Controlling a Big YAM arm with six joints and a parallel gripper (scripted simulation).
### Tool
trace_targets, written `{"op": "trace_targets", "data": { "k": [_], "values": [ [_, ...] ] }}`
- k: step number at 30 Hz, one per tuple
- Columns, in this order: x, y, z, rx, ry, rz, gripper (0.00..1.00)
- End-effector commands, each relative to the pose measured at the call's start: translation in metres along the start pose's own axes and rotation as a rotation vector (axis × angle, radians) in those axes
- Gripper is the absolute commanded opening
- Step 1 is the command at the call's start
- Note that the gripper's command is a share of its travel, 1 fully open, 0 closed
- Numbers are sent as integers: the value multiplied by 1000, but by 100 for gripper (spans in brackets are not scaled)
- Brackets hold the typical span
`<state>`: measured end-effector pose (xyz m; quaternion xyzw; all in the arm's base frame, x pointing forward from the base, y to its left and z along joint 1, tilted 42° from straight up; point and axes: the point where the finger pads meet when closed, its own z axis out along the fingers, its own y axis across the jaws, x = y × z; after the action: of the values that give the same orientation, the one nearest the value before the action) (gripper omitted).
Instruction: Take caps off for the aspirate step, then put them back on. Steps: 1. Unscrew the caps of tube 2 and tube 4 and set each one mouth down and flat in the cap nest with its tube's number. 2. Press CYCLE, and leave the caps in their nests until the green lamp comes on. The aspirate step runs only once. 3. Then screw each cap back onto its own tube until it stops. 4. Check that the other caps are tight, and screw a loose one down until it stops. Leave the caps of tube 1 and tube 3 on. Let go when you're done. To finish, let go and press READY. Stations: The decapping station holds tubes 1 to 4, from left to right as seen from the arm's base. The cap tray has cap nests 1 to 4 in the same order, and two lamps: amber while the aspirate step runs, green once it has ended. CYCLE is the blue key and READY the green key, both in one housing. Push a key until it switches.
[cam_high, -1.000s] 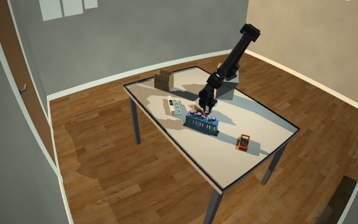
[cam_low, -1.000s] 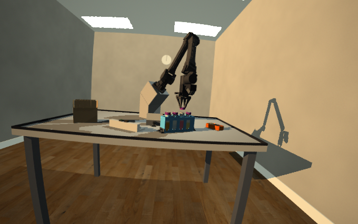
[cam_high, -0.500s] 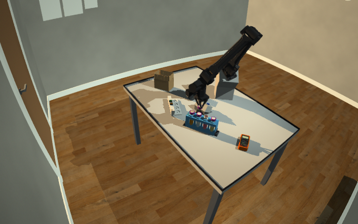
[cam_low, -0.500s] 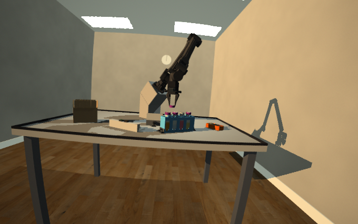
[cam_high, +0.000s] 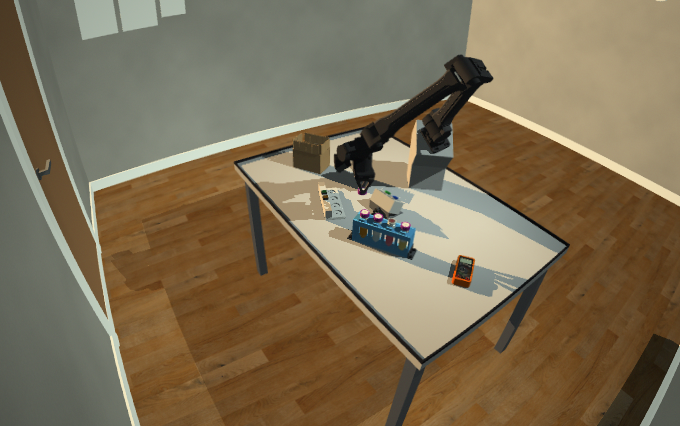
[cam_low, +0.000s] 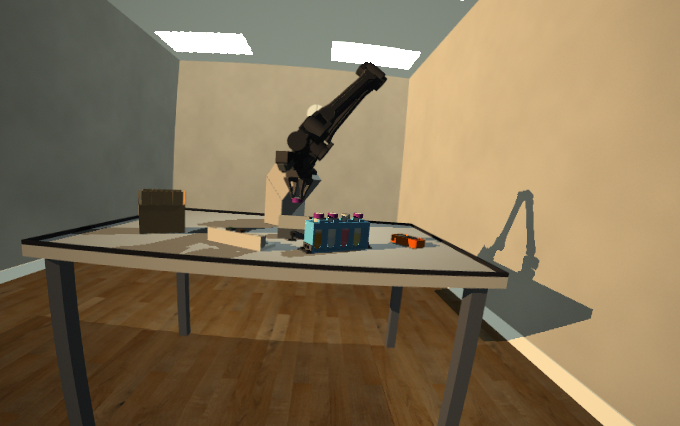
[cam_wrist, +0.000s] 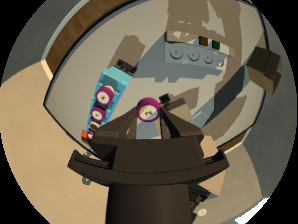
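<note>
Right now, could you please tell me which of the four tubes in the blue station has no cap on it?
Tube 2, with the red liquid: its pale mouth is bare, while the other three wear magenta caps.

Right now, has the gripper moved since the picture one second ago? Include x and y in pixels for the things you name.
Yes. In the top view, the gripper (cam_high: 363, 189) (cam_low: 297, 199) (cam_wrist: 148, 110) has moved from above the blue tube rack (cam_high: 383, 239) (cam_low: 336, 235) (cam_wrist: 109, 90) toward the cap tray (cam_high: 337, 205) (cam_wrist: 194, 62).
</note>
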<state>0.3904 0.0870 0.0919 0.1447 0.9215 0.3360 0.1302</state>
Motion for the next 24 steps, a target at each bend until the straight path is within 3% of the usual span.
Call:
{"op": "trace_targets", "data": {
  "k": [1,10,12,18,21,23,24],
  "values": [
    [-35,-19,-4,-5,-37,-49,0],
    [-69,-88,-5,2,-21,-33,0],
    [-69,-88,-5,2,-21,-33,0],
    [-94,-132,-6,3,-22,-32,0],
    [-94,-132,-6,4,-22,-32,0],
    [-88,-114,-4,-3,-14,-72,0],
    [-89,-125,-4,3,-20,-42,0]
  ]
}}
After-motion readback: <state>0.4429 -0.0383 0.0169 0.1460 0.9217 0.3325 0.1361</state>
